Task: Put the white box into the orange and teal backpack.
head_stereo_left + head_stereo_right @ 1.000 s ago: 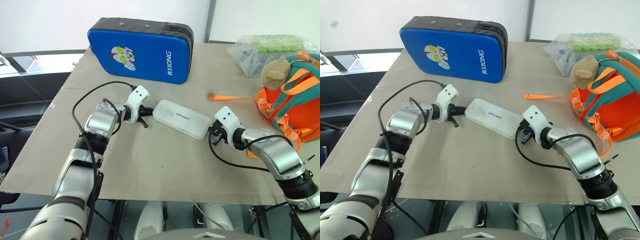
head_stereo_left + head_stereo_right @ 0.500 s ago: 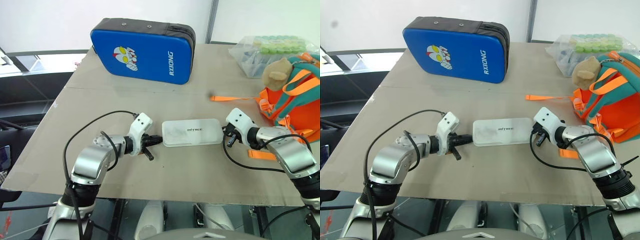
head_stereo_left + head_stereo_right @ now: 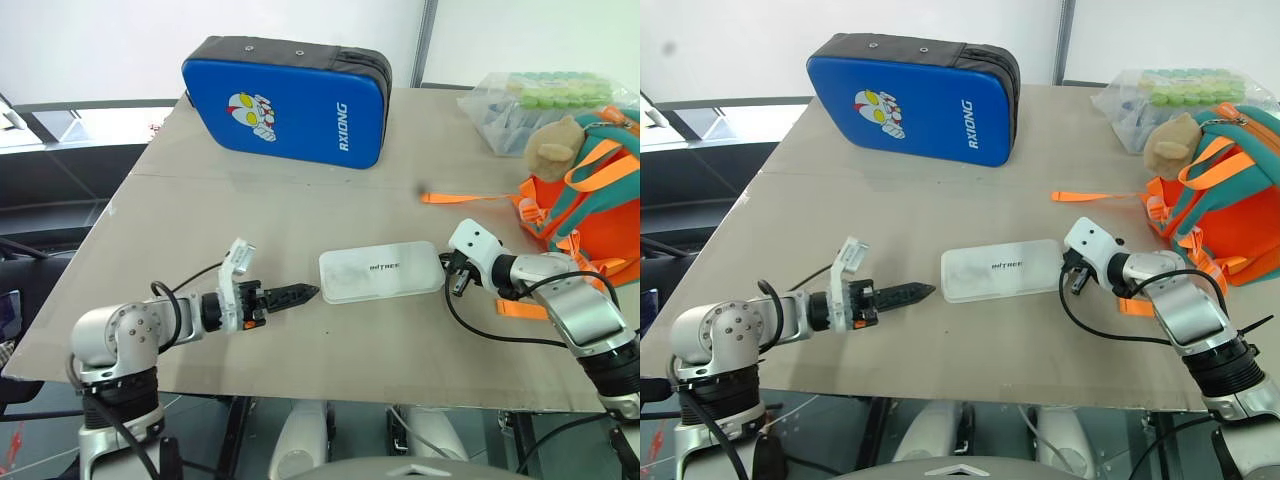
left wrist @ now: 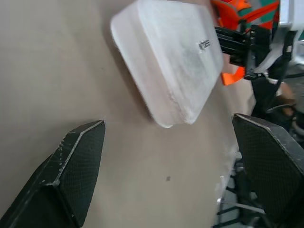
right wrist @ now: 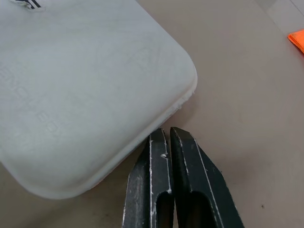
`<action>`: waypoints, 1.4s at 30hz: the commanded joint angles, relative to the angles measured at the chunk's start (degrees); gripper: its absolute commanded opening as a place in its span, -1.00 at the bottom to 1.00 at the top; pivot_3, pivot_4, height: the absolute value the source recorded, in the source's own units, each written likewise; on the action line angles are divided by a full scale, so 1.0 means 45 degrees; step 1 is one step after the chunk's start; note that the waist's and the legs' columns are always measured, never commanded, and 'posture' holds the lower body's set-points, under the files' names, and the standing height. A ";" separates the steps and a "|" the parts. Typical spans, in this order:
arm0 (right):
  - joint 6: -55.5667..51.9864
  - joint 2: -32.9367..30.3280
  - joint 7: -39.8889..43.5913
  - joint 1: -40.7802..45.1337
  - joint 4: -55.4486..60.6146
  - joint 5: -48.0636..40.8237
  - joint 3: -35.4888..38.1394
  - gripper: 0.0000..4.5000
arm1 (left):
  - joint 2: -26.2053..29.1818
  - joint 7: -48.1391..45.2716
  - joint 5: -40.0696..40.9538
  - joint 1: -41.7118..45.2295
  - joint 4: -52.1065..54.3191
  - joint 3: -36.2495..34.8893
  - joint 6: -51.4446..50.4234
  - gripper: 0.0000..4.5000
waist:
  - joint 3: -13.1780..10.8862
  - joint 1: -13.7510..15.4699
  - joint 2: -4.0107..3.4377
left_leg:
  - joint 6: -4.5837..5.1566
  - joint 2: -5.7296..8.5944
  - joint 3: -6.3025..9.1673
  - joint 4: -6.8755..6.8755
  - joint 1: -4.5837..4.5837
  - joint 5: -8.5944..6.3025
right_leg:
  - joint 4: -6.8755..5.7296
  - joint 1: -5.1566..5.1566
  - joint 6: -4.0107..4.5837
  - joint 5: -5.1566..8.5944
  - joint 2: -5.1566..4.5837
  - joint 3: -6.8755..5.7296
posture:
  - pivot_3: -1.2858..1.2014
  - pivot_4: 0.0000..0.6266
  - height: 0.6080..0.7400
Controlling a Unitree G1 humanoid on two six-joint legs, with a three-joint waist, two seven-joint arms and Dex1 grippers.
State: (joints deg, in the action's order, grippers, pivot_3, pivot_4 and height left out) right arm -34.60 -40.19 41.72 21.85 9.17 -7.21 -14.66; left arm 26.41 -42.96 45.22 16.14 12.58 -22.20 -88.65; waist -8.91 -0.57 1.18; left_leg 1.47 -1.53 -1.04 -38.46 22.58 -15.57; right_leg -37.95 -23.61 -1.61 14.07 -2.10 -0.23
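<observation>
1. My left gripper (image 4: 166, 161) stands with its fingers spread wide, holding nothing, aimed at the near-left end of the white box (image 3: 382, 271) and just short of it.
2. My right gripper (image 5: 167, 137) has its fingers pressed together, tips touching the opposite short edge of the box; it grips nothing, only leans on the rim.
3. The box lies flat on the table (image 3: 250, 200), lettering up, between my two hands and apart from the orange and teal backpack (image 3: 590, 190), which sits at the right edge of the table.
4. Risk as I see it: the box is flat and low, so the left fingers may slide over its rounded corner or push it along the smooth tabletop instead of clamping it.
5. If the right fingertips press harder, I expect the box to pivot and skid away from the open left hand.
6. I cannot tell from here whether the backpack's mouth is open; if it is zipped, the box has nowhere to go.
7. A loose orange strap (image 3: 465, 197) lies on the table between box and backpack and could snag my right arm on the way.
8. The blue zippered case (image 3: 285, 100) stands well back, and a clear bag of small items (image 3: 530, 100) sits behind the backpack; neither blocks the path.
</observation>
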 commanded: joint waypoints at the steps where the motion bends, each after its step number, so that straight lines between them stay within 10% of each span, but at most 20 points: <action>1: 0.0155 0.0017 0.0209 -0.0042 0.0375 -0.0014 0.0322 -1.00 | -0.0594 0.0807 0.0109 0.0206 -0.0259 -0.0063 -0.0141 0.97 | 0.0001 -0.0005 0.0001 | -0.0001 0.0002 0.0002 0.0001 0.0000 0.0000 | -0.0001 0.0000 0.0001 0.0000 0.0001 0.0003 | 0.03 -0.52 1.00; 15: 0.0389 0.1321 0.0589 0.0000 0.0648 0.0279 -0.0958 -1.00 | -0.2703 0.1931 0.0108 0.1611 -0.2203 0.0611 0.0351 0.97 | 0.0026 0.0000 -0.0006 | -0.0003 0.0019 0.0005 0.0002 -0.0044 0.0002 | -0.0009 0.0038 0.0002 -0.0001 -0.0004 0.0014 | 0.03 -0.52 1.00; 24: -0.0965 0.1199 -0.0121 -0.1266 0.2495 -0.1189 0.2514 -1.00 | -0.2613 0.2076 0.0576 0.1322 -0.2030 0.0275 0.0466 -0.28 | 0.0021 0.0126 -0.0003 | -0.0020 0.0016 0.0028 0.0003 0.0003 0.0011 | 0.0012 0.0021 0.0002 0.0000 -0.0028 0.0016 | 0.03 -0.52 1.00; 34: -0.6604 0.1486 -0.1760 -0.4632 0.8654 -0.5562 1.0998 0.89 | -0.2753 0.2667 0.1717 0.1373 -0.1257 -0.0706 0.0970 -0.51 | 0.0022 0.0247 -0.0003 | -0.0002 0.0017 0.0040 0.0008 0.0001 0.0000 | 0.0007 0.0021 0.0002 0.0001 -0.0017 0.0017 | 0.03 -0.52 1.00; 42: -0.8566 0.3273 -0.6181 -0.2538 0.8472 -0.4482 1.2263 1.00 | -0.2496 0.2402 0.2270 0.1707 -0.0834 -0.0324 0.1645 -0.51 | 0.0021 0.0079 -0.0004 | -0.0002 0.0043 0.0013 0.0007 -0.0013 0.0001 | 0.0002 0.0020 0.0003 0.0001 -0.0003 0.0024 | 0.03 -0.52 1.00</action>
State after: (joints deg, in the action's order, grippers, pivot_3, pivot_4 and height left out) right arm -73.62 -25.70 17.84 8.37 48.06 -29.23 40.52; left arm 14.83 -30.65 53.04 22.43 6.22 -24.11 -82.86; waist -8.81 -0.22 1.16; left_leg 1.46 -1.31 -0.98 -38.43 22.53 -15.57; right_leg -37.93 -23.52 -1.59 14.08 -2.12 -0.13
